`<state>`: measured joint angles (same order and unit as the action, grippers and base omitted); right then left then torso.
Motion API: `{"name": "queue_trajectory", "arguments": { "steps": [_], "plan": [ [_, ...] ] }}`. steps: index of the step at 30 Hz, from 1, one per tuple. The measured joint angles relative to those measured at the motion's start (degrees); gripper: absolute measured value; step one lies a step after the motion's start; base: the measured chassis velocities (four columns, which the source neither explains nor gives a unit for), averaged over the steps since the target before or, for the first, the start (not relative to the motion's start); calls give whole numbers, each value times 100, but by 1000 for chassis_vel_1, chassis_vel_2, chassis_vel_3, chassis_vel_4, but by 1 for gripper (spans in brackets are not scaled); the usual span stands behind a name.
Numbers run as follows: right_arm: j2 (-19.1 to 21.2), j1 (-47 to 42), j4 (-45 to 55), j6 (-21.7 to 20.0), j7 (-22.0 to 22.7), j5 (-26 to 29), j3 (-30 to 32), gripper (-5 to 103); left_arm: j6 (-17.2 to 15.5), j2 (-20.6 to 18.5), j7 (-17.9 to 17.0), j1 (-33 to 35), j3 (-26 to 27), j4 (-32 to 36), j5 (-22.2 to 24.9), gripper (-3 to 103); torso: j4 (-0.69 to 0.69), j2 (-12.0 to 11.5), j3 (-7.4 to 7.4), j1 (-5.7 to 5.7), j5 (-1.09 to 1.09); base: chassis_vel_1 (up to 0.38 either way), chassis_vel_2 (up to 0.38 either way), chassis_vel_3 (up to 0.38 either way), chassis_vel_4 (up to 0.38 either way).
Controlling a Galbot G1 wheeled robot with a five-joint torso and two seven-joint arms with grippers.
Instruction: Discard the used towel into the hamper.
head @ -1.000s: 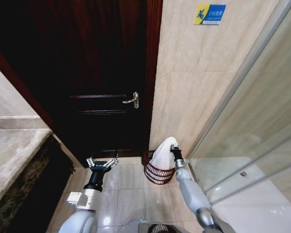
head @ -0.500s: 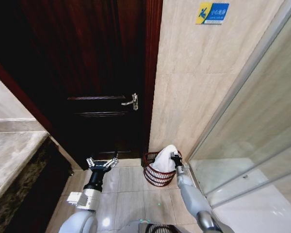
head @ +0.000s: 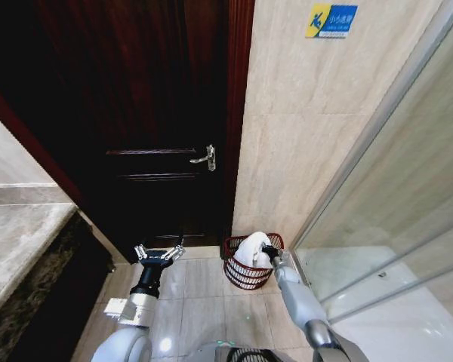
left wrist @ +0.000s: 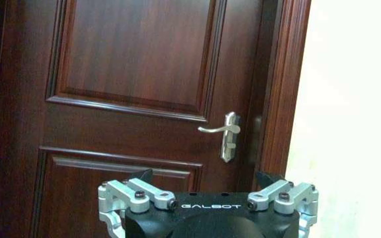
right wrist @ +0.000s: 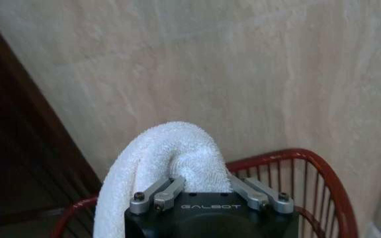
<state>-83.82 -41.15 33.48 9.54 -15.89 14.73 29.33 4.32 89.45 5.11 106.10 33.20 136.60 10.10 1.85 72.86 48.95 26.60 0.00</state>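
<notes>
The white towel (head: 250,248) hangs folded over in my right gripper (head: 270,251), which is shut on it just above the hamper (head: 245,273). The towel's lower end reaches down inside the reddish-brown ribbed basket, which stands on the floor against the beige wall. In the right wrist view the towel (right wrist: 167,151) arches over the right gripper (right wrist: 204,184) and hides its fingertips, with the hamper's rim (right wrist: 303,157) curving around below. My left gripper (head: 158,253) hovers open well above the floor in front of the door, holding nothing; in the left wrist view the left gripper (left wrist: 206,179) faces the door panel.
A dark wooden door (head: 151,113) with a silver lever handle (head: 206,157) stands left of the hamper. A glass shower partition (head: 392,226) rises on the right. A stone counter (head: 15,241) juts in at the left. Tiled floor (head: 204,286) lies between my arms.
My right gripper has come down with the towel, so the towel now sits lower in the hamper. The left arm has stayed put. The camera shifted slightly.
</notes>
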Motion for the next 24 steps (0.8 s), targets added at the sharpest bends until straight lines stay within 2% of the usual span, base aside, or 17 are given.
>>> {"name": "queue_trajectory", "arguments": {
  "steps": [3,5,8,9,12,13,15,17,18,20,21,24],
  "plan": [
    [-4,187,-271,-205,36,-330,170,11,0,-1,0,0,0,0,0,100,1,0,0,0,0,0,0,0,0],
    [9,201,-284,-272,37,-369,178,14,0,-1,0,0,0,0,0,100,1,0,0,1,1,0,0,0,0],
    [77,216,-314,-418,8,-545,172,30,0,-1,0,0,0,0,0,100,-1,0,0,0,-1,0,0,0,0],
    [77,216,-314,-418,8,-545,172,30,0,-1,0,0,0,0,0,100,-1,0,0,0,-1,0,0,0,0],
    [44,433,-747,-505,22,-918,239,46,0,0,0,0,0,0,0,100,0,0,0,0,0,0,0,0,0],
    [44,433,-747,-505,22,-918,239,46,0,0,0,0,0,0,0,100,0,0,0,0,0,0,0,0,0],
    [-3,580,-1013,-633,26,-1065,281,57,0,0,0,0,0,0,0,100,1,0,0,1,1,0,0,0,0],
    [-13,625,-1093,-677,29,-1092,278,57,0,0,0,0,0,0,0,100,0,0,0,1,1,0,0,0,0],
    [-25,669,-1181,-693,38,-1150,287,63,0,-1,0,0,0,0,0,100,0,0,0,0,-1,0,0,0,0],
    [-75,844,-1600,-722,76,-1646,615,73,0,0,0,0,0,0,0,100,1,0,0,0,1,0,0,0,0],
    [-75,844,-1600,-722,76,-1646,615,73,0,0,0,0,0,0,0,100,1,0,0,0,1,0,0,0,0],
    [-108,992,-1945,-810,173,-2013,1069,85,0,-1,0,0,0,0,0,100,0,0,0,0,0,0,0,0,0]
  ]
}}
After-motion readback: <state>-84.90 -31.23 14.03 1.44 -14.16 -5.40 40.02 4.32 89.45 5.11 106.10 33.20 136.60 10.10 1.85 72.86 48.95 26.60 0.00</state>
